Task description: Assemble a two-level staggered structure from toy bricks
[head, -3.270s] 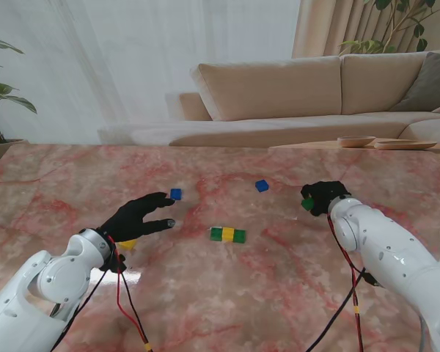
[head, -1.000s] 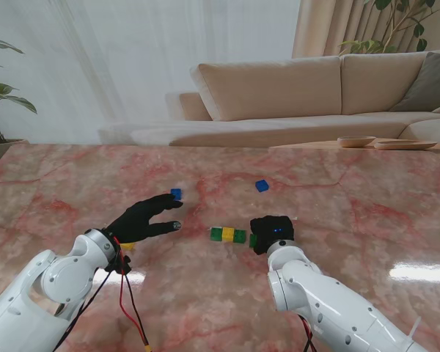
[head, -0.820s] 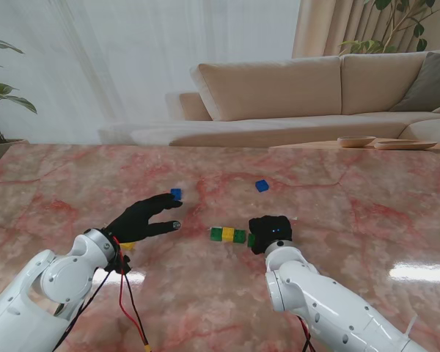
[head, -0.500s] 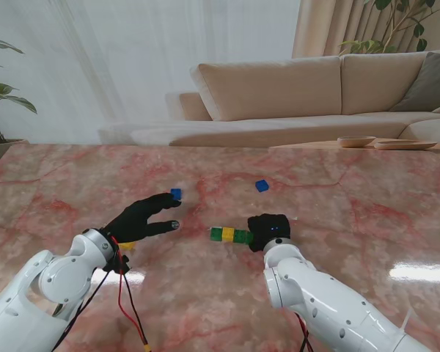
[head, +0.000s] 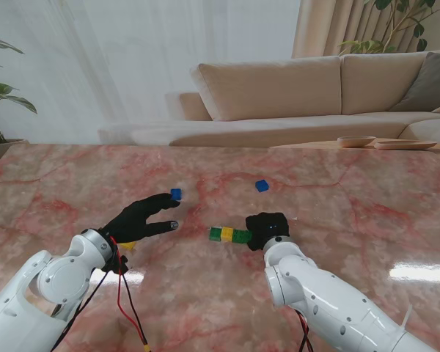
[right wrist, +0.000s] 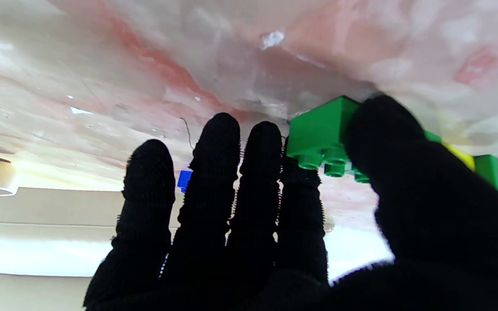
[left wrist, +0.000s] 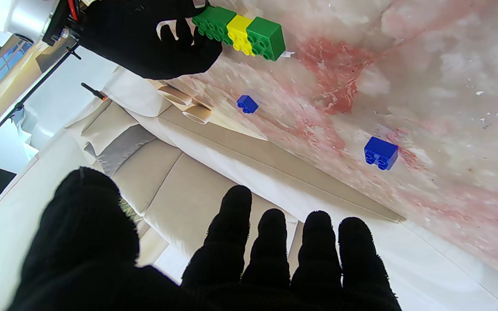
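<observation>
Left hand (head: 141, 218): fingers spread, holding nothing, above the table (head: 205, 293).
Right hand (head: 266, 229): pinching a green brick (right wrist: 320, 131) between thumb and fingers, at the row's right end.
Row (head: 229, 235): green-yellow-green bricks, mid-table.
Blue bricks: one (head: 176, 194) just beyond the left fingertips, another (head: 262, 185) farther right.

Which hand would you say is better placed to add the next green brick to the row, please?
The right hand. It pinches a green brick right at the end of the green-yellow-green row. The left hand is open, holds nothing and hangs off to the row's left.
</observation>
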Available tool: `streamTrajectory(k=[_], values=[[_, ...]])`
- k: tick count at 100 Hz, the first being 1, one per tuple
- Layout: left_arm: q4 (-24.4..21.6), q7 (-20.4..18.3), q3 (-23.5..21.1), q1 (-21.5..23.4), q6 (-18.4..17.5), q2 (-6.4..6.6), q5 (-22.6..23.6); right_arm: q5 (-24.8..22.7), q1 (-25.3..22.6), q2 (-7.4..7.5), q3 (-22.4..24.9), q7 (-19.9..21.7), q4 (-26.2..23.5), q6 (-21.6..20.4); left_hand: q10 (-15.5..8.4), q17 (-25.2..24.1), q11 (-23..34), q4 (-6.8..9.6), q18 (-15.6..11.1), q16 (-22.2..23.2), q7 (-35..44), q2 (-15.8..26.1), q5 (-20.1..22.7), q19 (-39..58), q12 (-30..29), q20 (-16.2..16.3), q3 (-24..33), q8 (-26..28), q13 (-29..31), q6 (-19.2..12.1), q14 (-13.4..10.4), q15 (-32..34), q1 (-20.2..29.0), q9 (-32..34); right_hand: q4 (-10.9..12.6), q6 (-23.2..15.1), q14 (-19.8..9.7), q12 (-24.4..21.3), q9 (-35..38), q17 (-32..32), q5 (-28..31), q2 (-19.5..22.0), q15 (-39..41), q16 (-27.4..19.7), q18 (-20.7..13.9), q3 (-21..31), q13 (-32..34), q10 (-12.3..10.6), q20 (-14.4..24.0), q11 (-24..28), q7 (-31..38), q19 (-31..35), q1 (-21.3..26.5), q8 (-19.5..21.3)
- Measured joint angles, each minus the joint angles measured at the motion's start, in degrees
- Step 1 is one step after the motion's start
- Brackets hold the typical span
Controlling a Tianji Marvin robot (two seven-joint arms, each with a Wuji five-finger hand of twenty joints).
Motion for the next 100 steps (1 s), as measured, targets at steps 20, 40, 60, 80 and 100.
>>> streamTrajectory(k=[20, 40, 60, 80, 100], values=[[-0.1, -0.1, 0.0, 0.1, 0.1, 0.02, 0.0, -0.1, 0.0, 0.12, 0.4, 0.8, -0.2, -0.9, 0.0, 0.0, 0.0, 0.00, 0.0, 0.0, 0.0, 0.0, 0.0, 0.0, 0.0, 0.0, 0.0, 0.0, 0.0, 0.0, 0.0, 0.0, 0.0, 0.0, 4.3, 0.7, 0.0, -2.3, -3.4, -1.4, -0.7, 1.2, -2.0, 0.0, -0.1, -1.5, -2.9, 0.2, 0.0, -0.1, -2.2, -1.2, -0.7, 2.6], [-0.3, -0.2, -0.1, 0.2, 0.2, 0.04, 0.0, -0.2, -0.1, 0.38, 0.7, 1.6, -0.7, -1.2, 0.0, 0.0, 0.0, 0.00, 0.0, 0.0, 0.0, 0.0, 0.0, 0.0, 0.0, 0.0, 0.0, 0.0, 0.0, 0.0, 0.0, 0.0, 0.0, 0.0, 4.4, 0.8, 0.0, -2.3, -4.0, -1.7, -1.4, 2.0, -2.1, 0.0, -0.2, -3.0, -3.4, 0.2, 0.0, -0.3, -3.0, -1.4, -0.6, 2.7], [-0.3, -0.1, -0.1, 0.2, 0.1, 0.04, 0.1, -0.1, 0.0, 0.43, 0.1, 1.5, -0.7, -0.8, 0.0, 0.0, 0.0, 0.00, 0.0, 0.0, 0.0, 0.0, 0.0, 0.0, 0.0, 0.0, 0.0, 0.0, 0.0, 0.0, 0.0, 0.0, 0.0, 0.0, 5.6, 1.6, 0.0, -2.3, -3.9, -1.7, -1.7, 2.2, -2.1, 0.0, -0.2, -3.2, -3.4, 0.2, 0.0, -0.3, -3.1, -1.4, -0.6, 4.2], [-0.3, -0.1, -0.3, 0.3, 0.1, 0.04, 0.3, 0.1, 0.0, 0.40, 0.0, 1.5, -0.8, -0.4, 0.0, 0.0, 0.0, 0.00, 0.0, 0.0, 0.0, 0.0, 0.0, 0.0, 0.0, 0.0, 0.0, 0.0, 0.0, 0.0, 0.0, 0.0, 0.0, 0.0, 5.6, 1.6, 0.0, -2.3, -3.8, -1.7, -1.7, 2.2, -2.1, 0.0, -0.2, -3.2, -3.4, 0.2, 0.0, -0.3, -3.2, -1.4, -0.6, 4.2], [-0.3, -0.1, -0.3, 0.3, 0.1, 0.04, 0.2, 0.1, -0.1, 0.39, 0.0, 1.5, -0.9, -0.1, 0.0, 0.0, 0.0, 0.00, 0.0, 0.0, 0.0, 0.0, 0.0, 0.0, 0.0, 0.0, 0.0, 0.0, 0.0, 0.0, 0.0, 0.0, 0.0, 0.0, 5.6, 1.7, 0.0, -2.3, -3.8, -1.6, -1.7, 2.2, -2.1, 0.0, -0.2, -3.8, -3.4, 0.2, 0.0, -0.3, -3.8, -1.4, -0.6, 4.5]])
